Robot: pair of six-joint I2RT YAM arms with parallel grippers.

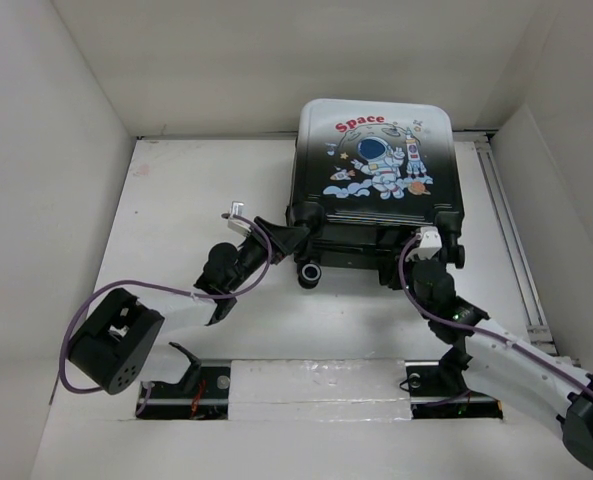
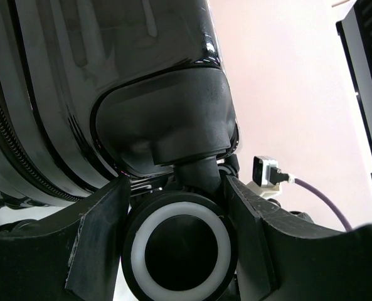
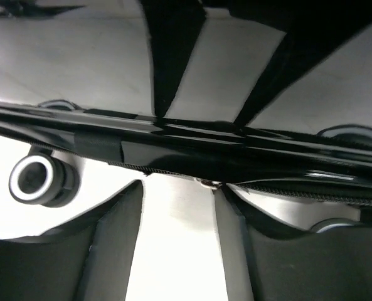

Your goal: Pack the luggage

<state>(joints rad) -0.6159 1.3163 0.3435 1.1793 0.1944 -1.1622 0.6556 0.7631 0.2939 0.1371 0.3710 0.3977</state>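
Note:
The luggage (image 1: 376,150) lies closed at the back centre of the table, astronaut and red "Space" print facing up, wheels towards me. My left gripper (image 1: 284,238) is at its near left corner. In the left wrist view the gripper (image 2: 176,244) has a black wheel with a white ring (image 2: 179,248) between its fingers, touching both. My right gripper (image 1: 424,248) is at the near right edge. In the right wrist view it (image 3: 179,213) is open below the suitcase's zipper seam (image 3: 204,150), one fingertip beside a small metal zipper pull (image 3: 207,183). Another wheel (image 3: 32,179) shows left of it.
White walls enclose the table on the left, back and right. A metal rail (image 1: 506,220) runs along the right side. Two dark slots (image 1: 196,385) lie by the arm bases at the near edge. The right wrist's camera and purple cable (image 2: 266,170) show beyond the wheel.

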